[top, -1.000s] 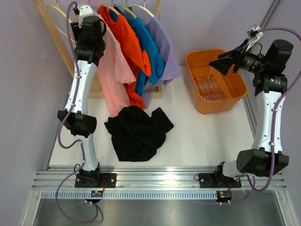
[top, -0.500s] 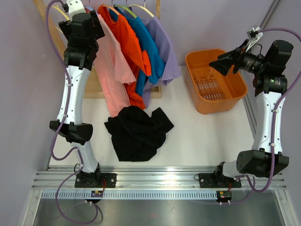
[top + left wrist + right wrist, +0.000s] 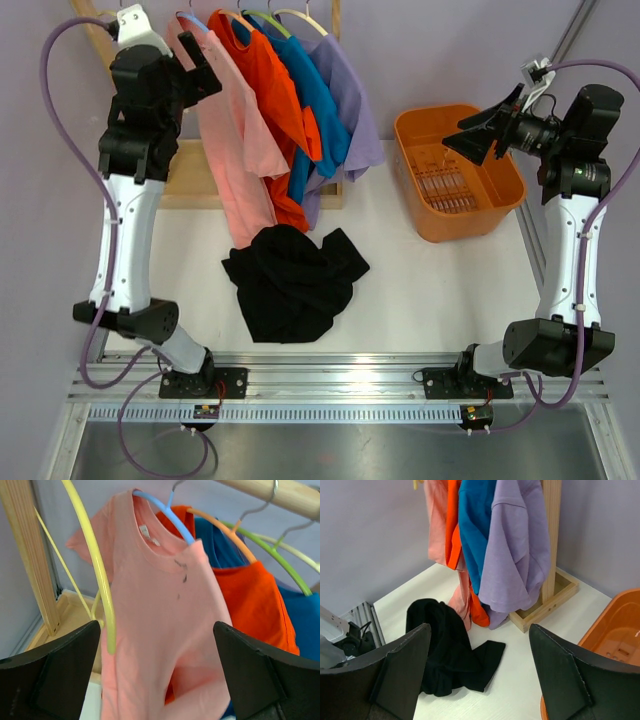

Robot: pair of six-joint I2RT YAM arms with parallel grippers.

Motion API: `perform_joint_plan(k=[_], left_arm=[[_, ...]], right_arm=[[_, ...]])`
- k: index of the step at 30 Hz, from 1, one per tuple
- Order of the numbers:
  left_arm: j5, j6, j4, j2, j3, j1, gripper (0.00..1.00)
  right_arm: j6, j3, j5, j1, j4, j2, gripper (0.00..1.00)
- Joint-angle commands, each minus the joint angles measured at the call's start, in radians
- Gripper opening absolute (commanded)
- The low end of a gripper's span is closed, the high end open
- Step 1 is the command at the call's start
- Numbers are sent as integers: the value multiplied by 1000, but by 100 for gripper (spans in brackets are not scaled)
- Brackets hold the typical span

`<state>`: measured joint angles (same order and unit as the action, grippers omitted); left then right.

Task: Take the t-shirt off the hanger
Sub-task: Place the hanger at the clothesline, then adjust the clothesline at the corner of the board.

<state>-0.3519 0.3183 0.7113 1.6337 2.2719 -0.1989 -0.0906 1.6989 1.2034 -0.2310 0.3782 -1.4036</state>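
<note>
A pink t-shirt (image 3: 235, 150) hangs on a blue hanger (image 3: 165, 510) at the left end of the wooden rack; a fold low on its front bulges out. My left gripper (image 3: 193, 62) is high beside the rack, facing the pink t-shirt (image 3: 160, 595). It is open (image 3: 156, 645) with nothing between its fingers, a short way off the cloth. An orange, a blue and a purple t-shirt (image 3: 350, 110) hang behind on their own hangers. A black t-shirt (image 3: 290, 280) lies crumpled on the table. My right gripper (image 3: 478, 135) hovers open over the orange basket.
An empty yellow hanger (image 3: 95, 570) hangs just left of the pink shirt, near the rack's wooden post (image 3: 30, 555). The orange basket (image 3: 455, 215) stands at the right. The rack's base frame (image 3: 555, 602) rests on the white table. The black t-shirt (image 3: 445, 655) lies to the left of the basket.
My left gripper has opened wide and risen a little beside the pink t-shirt's shoulder. The right arm has stayed still.
</note>
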Motion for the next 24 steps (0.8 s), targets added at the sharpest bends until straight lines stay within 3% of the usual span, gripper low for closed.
perform_joint_plan(k=[1, 5, 10, 15, 20, 24], left_arm=[[106, 1, -48, -188, -102, 12, 99], [218, 25, -73, -353, -329, 76, 99], [338, 16, -81, -567, -550, 119, 99], [248, 62, 11, -730, -736, 131, 99], [263, 266, 73, -788, -957, 171, 99], [340, 474, -34, -756, -1152, 222, 99]], right_arm=[[11, 13, 68, 25, -42, 0, 87], [83, 112, 30, 76, 94, -85, 87], [325, 272, -183, 205, 450, -215, 86], [278, 187, -391, 311, 404, -245, 85], [308, 81, -371, 329, 366, -224, 85], [330, 38, -347, 328, 361, -212, 86]])
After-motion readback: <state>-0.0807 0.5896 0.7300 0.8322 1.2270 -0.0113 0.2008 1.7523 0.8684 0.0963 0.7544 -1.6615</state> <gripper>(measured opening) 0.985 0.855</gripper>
